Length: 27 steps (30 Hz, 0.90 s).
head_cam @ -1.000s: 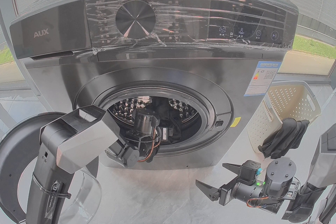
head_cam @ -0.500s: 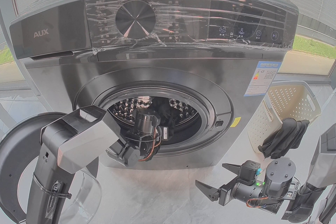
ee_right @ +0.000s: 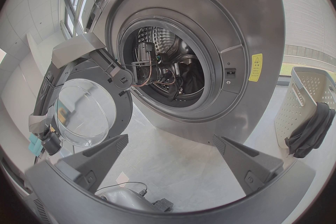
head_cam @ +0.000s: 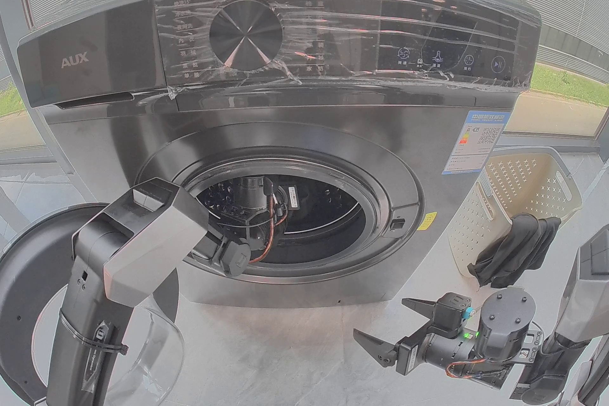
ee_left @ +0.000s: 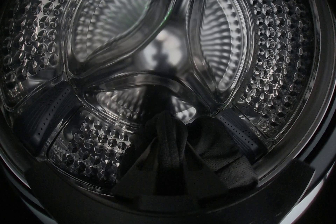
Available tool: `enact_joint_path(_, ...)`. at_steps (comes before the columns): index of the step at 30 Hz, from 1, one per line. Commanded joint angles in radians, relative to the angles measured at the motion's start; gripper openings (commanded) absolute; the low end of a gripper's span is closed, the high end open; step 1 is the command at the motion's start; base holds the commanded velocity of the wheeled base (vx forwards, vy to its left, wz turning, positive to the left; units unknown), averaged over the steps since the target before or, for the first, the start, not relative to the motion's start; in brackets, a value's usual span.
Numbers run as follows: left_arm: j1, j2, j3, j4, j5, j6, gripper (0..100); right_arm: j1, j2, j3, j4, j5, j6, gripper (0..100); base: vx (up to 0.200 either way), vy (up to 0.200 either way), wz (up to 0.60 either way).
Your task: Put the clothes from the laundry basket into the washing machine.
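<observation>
The grey washing machine [head_cam: 406, 141] stands with its round opening [head_cam: 317, 217] uncovered. My left arm's wrist [head_cam: 254, 204] is inside the drum, and my left gripper [ee_right: 179, 77] holds a black garment [ee_right: 191, 77]. That dark garment [ee_left: 175, 158] lies low in the steel drum [ee_left: 157, 49], right in front of the left wrist camera. A cream laundry basket [head_cam: 539, 179] leans to the right of the machine, with another black garment [head_cam: 517, 248] draped over its rim. My right gripper [head_cam: 380, 318] hovers open and empty above the floor in front of the machine.
The machine's door [head_cam: 25, 274], with its glass bowl [ee_right: 85, 112], is swung open on the left beside my left arm. Bare grey floor [head_cam: 285, 350] stretches in front of the machine. Windows run behind it.
My left wrist has risen and pushed deeper into the drum. The black garment seen at the opening earlier has gone from the head view. The right arm has barely moved.
</observation>
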Motion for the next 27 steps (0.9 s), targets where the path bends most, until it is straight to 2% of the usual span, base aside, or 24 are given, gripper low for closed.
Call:
enact_joint_path(1,0.002,0.006,0.001,-0.004,0.0,0.001,0,0.003,0.002,0.003,-0.001,-0.001,0.0,100,0.0,0.0,0.0)
enact_joint_path(2,0.002,0.006,0.004,-0.004,0.0,0.001,0,0.003,0.002,0.003,-0.001,0.001,0.0,100,0.0,0.0,0.0)
enact_joint_path(3,0.001,0.005,0.006,-0.004,0.0,0.0,100,0.005,0.002,0.003,-0.001,-0.001,0.0,100,0.0,0.0,0.0)
enact_joint_path(6,-0.008,-0.008,0.024,0.004,0.0,-0.012,100,0.005,0.002,0.003,-0.001,-0.001,0.0,100,0.0,0.0,0.0)
enact_joint_path(10,-0.024,-0.06,0.101,0.032,0.0,-0.011,100,0.005,0.002,0.005,-0.001,-0.001,0.0,100,0.0,0.0,0.0)
enact_joint_path(11,-0.034,-0.095,0.164,0.096,-0.008,-0.009,100,0.003,0.003,0.005,-0.001,-0.001,0.001,100,0.0,0.0,0.0)
enact_joint_path(14,-0.05,-0.115,0.216,0.138,-0.015,-0.009,100,0.005,0.003,0.005,-0.001,0.001,0.004,100,0.0,0.0,0.0)
enact_joint_path(27,-0.031,-0.029,0.199,0.141,-0.017,0.001,100,0.005,0.003,0.005,-0.001,0.001,0.004,100,0.0,0.0,0.0)
